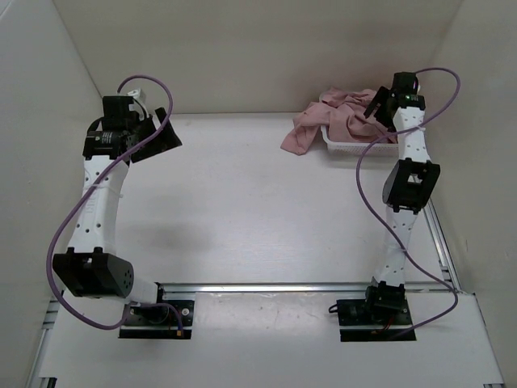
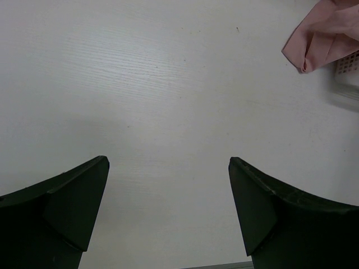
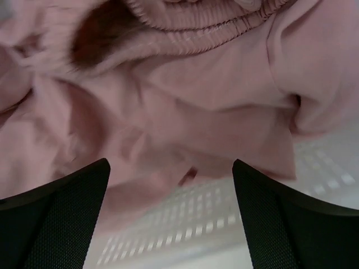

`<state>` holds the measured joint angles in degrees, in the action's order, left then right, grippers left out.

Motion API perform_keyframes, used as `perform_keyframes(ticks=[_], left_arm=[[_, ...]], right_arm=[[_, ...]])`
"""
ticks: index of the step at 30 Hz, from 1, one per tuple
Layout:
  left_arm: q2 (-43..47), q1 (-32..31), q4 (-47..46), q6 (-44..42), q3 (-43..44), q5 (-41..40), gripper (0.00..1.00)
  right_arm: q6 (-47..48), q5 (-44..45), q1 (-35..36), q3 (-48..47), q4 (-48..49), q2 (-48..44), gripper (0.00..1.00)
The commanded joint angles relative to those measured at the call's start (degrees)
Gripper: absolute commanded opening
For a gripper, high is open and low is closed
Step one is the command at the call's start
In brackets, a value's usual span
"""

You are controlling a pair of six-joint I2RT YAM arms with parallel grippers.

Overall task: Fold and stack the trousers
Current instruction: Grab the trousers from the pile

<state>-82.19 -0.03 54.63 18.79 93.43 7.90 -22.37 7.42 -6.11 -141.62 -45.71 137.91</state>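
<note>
Table [image 1: 242, 210] serving as folding surface. Trousers [image 1: 338, 115] bunched in white basket [image 1: 359, 149] at far right, one part spilling over the rim, not yet spread. Right gripper [image 3: 171, 213] wide just above the waistband [image 3: 190, 28], probably for a first pinch. Left gripper [image 2: 168, 213] wide, holding nothing, over far-left tabletop.

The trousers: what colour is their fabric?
The trousers are plain dusty pink, clearest in the right wrist view.

White table [image 1: 242, 210] w/ basket [image 1: 352, 147] far-right, trousers [image 1: 339, 117] spilling onto table.
</note>
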Motion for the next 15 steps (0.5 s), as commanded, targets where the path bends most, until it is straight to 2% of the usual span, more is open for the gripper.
perform_keyframes(ticks=[1,4,8,9,11,12,15], left_arm=[[0.02,-0.06,-1.28,-0.33,-0.18,1.06,1.0],[-1.39,-0.67,-1.28,-0.33,-0.18,1.59,1.0],[-2.62,-1.72,-1.28,-0.33,0.43,0.89,1.0],[-2.62,-1.73,-1.28,-0.33,0.44,0.37,1.0],[-3.15,-2.34,-1.28,-0.33,0.97,0.36,1.0],[-3.15,-2.34,-0.67,-0.33,1.49,0.36,1.0],[-1.4,-2.87,-0.67,0.2,1.49,2.03,1.0]], right_arm=[[-2.32,-3.55,-0.48,-5.86,2.19,3.68,0.92],[-2.33,-3.55,-0.48,-6.55,6.86,6.93,0.75],[-2.33,-4.08,-0.48,-7.97,8.1,8.34,0.4],[-2.33,-4.6,-0.48,-7.97,8.71,8.34,0.2],[-2.33,-4.61,-0.48,-6.49,8.71,4.32,0.03],[-2.33,-4.61,-0.48,-5.6,8.71,2.47,0.0],[-1.54,-6.62,0.13,-3.49,8.71,-6.92,0.0]])
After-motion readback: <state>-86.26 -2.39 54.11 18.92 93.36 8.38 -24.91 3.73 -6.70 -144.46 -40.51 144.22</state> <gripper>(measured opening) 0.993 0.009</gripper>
